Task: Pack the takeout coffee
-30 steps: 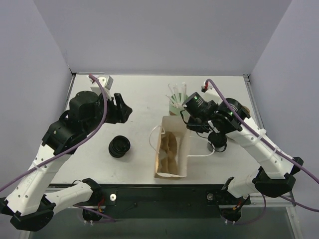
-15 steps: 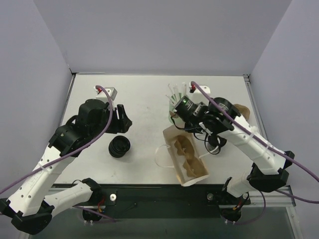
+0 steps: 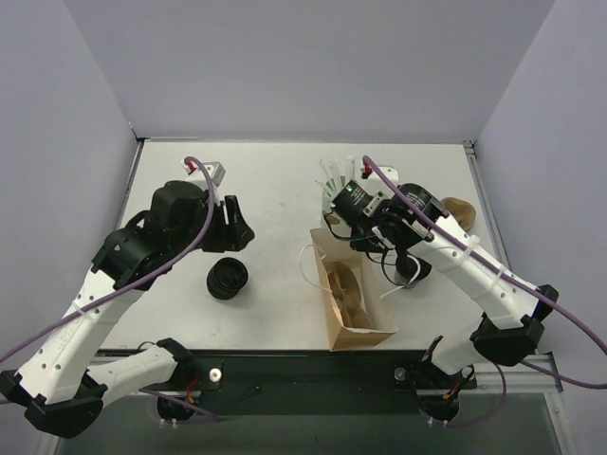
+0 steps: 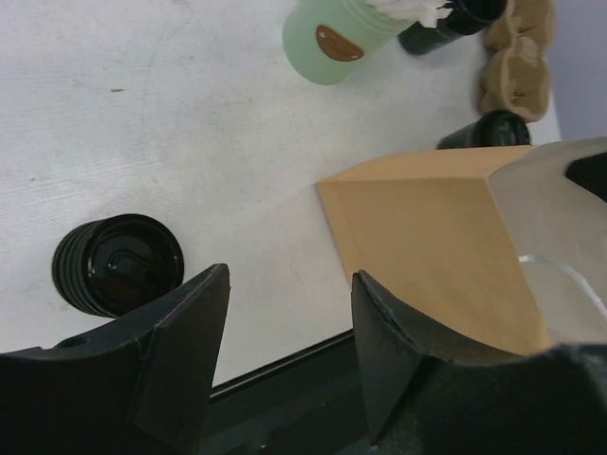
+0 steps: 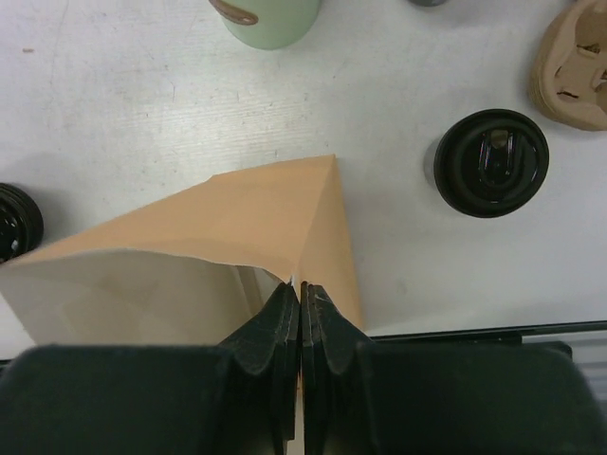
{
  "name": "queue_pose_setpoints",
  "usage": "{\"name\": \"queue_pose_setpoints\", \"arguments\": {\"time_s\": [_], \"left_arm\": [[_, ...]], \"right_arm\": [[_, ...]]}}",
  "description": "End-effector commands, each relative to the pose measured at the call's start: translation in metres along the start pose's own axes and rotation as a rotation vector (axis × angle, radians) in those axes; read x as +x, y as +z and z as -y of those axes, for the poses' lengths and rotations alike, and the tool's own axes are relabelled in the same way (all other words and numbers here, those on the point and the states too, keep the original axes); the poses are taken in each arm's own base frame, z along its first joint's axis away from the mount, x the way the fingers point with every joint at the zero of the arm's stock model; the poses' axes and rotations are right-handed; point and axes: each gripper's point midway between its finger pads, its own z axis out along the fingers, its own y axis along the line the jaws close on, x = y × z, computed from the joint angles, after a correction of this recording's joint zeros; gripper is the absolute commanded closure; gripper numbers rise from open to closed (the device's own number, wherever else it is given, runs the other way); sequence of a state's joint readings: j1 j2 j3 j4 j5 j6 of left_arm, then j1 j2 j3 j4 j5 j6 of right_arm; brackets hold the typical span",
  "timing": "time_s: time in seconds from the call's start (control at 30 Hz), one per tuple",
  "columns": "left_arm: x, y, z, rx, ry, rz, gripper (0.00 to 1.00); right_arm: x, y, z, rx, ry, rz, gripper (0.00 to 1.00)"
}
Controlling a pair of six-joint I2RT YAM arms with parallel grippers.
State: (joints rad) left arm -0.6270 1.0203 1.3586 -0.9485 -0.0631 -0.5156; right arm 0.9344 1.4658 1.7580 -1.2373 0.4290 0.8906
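The takeout coffee (image 3: 411, 269), a black cup with a round black lid, stands on the table just right of the brown paper bag (image 3: 353, 301). It also shows in the right wrist view (image 5: 491, 163) and in the left wrist view (image 4: 497, 129). My right gripper (image 3: 370, 245) (image 5: 301, 284) is shut on the bag's top edge (image 5: 285, 227) and holds the bag open. A brown pulp insert shows inside the bag. My left gripper (image 3: 233, 224) (image 4: 289, 277) is open and empty, above the table left of the bag (image 4: 436, 237).
A squat stack of black lids (image 3: 228, 278) (image 4: 118, 263) lies left of the bag. A mint-green cup with white straws (image 3: 334, 192) (image 4: 334, 36) stands behind the bag. A brown pulp cup carrier (image 3: 461, 207) (image 5: 577, 66) lies at the right.
The right gripper has swung the bag a little; the bag still lies open. The left gripper has shifted a little forward and stays open.
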Motion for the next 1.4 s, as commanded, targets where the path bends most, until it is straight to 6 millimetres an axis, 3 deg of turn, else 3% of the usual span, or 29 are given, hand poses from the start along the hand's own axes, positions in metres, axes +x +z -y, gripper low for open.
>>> {"name": "queue_pose_setpoints", "arguments": {"time_s": [0.0,0.13,0.23,0.27,0.37,0.4,0.47,0.57,0.7,0.83,1.07,1.23,1.37], "left_arm": [[-0.006,-0.034,0.035,0.165,-0.14,-0.005,0.37],[0.006,-0.042,0.063,0.308,-0.284,-0.066,0.37],[0.013,-0.044,0.083,0.345,-0.309,-0.103,0.39],[0.015,-0.037,0.085,0.318,-0.306,-0.107,0.39],[0.025,-0.033,0.105,0.325,-0.273,-0.153,0.39],[0.024,-0.03,0.107,0.31,-0.269,-0.143,0.39],[0.03,-0.028,0.121,0.317,-0.249,-0.167,0.39],[0.033,-0.021,0.131,0.294,-0.229,-0.18,0.38],[0.035,-0.017,0.139,0.278,-0.207,-0.193,0.38],[0.035,-0.017,0.142,0.266,-0.211,-0.182,0.38],[0.036,-0.013,0.15,0.264,-0.243,-0.137,0.33],[0.013,-0.015,0.161,0.256,-0.294,-0.082,0.33],[0.017,-0.015,0.168,0.248,-0.282,-0.086,0.33]], "right_arm": [[-0.015,0.002,-0.003,-0.055,0.155,0.015,1.0],[-0.025,0.01,-0.008,-0.098,0.269,0.014,0.99],[-0.028,0.014,-0.008,-0.11,0.303,-0.006,0.84],[-0.03,0.017,-0.002,-0.102,0.29,-0.012,0.7],[-0.022,0.019,0.011,-0.104,0.207,-0.044,0.5],[-0.025,0.017,0.023,-0.108,0.218,-0.04,0.49],[-0.021,0.011,0.025,-0.168,0.188,-0.076,0.46],[-0.021,-0.002,0.036,-0.221,0.155,-0.087,0.45],[-0.007,-0.019,0.053,-0.217,0.126,-0.119,0.44],[0.004,-0.029,0.051,-0.26,0.103,-0.179,0.45],[0.015,-0.024,0.053,-0.271,0.071,-0.204,0.45],[0.002,-0.031,0.059,-0.273,0.081,-0.188,0.43],[0.019,-0.014,0.061,-0.265,0.057,-0.223,0.49]]}}
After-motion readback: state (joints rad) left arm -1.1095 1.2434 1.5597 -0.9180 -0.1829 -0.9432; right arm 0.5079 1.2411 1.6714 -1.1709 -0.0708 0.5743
